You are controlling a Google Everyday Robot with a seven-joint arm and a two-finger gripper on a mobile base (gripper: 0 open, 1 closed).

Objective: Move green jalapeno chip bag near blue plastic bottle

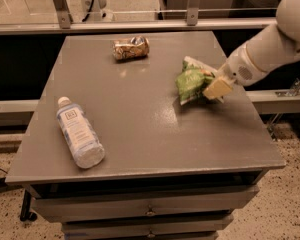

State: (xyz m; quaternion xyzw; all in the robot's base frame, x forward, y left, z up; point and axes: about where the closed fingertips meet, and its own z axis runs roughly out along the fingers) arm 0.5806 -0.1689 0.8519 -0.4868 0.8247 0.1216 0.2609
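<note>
The green jalapeno chip bag [190, 80] is crinkly bright green with a white top edge. It is at the right side of the grey table [140, 109], tilted, with its right end raised. My gripper [213, 87] comes in from the right on a white arm and is shut on the bag's right edge. The blue plastic bottle [80, 133], clear with a white cap and a large pale label, lies on its side near the table's front left, far from the bag.
A crushed tan-gold can [131, 47] lies near the table's back edge. A metal rail [140, 25] runs behind the table. Drawers [150, 211] sit under the tabletop. The floor drops away at the right.
</note>
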